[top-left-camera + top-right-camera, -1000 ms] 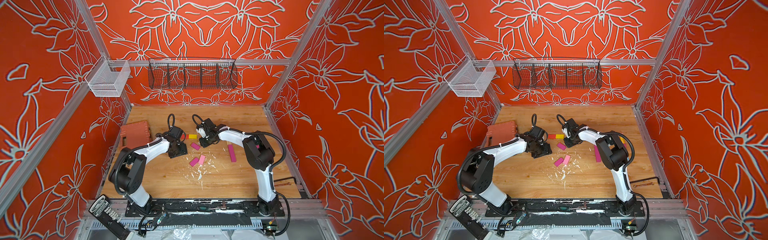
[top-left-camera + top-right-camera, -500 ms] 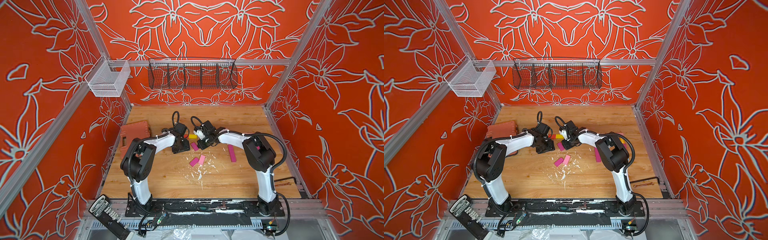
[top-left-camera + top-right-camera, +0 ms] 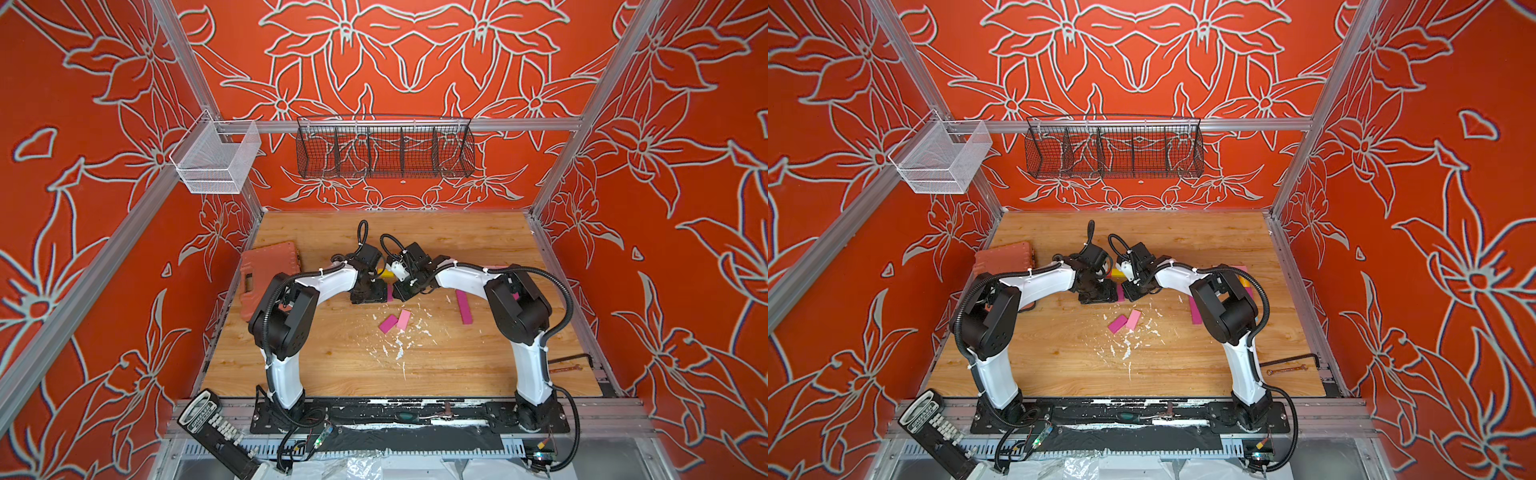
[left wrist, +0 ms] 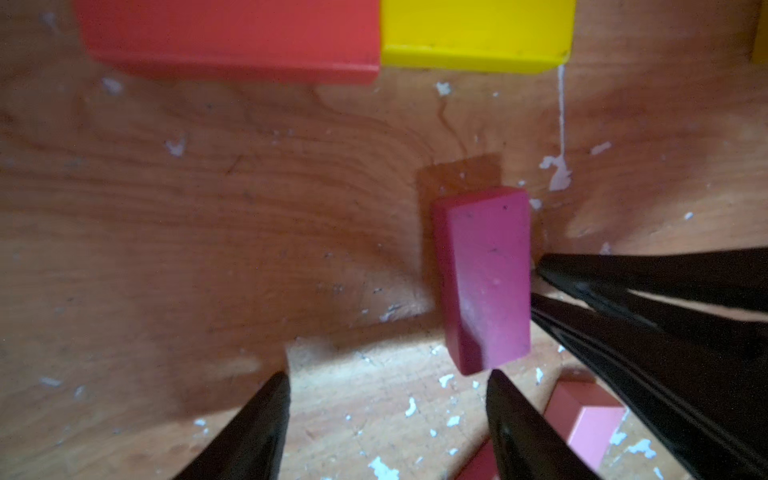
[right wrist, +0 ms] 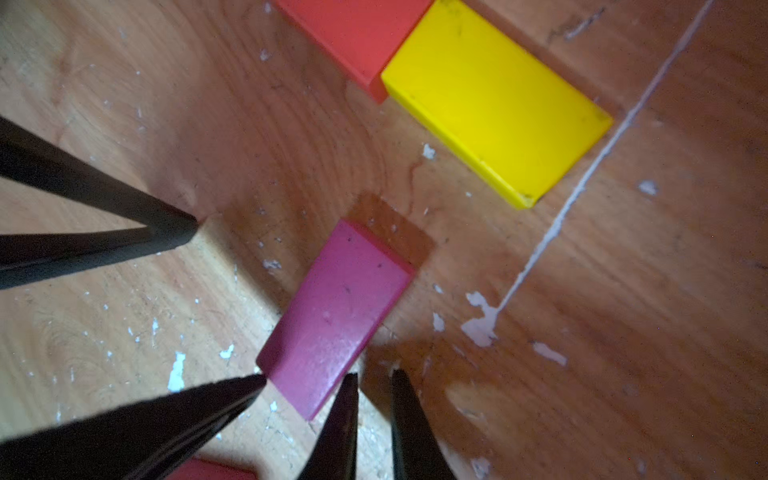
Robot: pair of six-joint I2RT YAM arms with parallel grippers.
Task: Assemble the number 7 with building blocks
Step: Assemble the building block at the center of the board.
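The small magenta wooden block [image 4: 484,278] lies flat on the wooden worktop [image 4: 187,232] between both pincers. Its long axis is aimed at the middle of the flat yellow block [image 4: 473,33], which butts the flat red block [image 4: 232,37]; a gap parts magenta from yellow. The left pincer [image 4: 386,378], jaws apart and empty, has 1 fingertip at the block's near end, best placed to push. The right pincer [image 5: 374,376], tips together, seems to touch its long side. Nothing blocks the gap.
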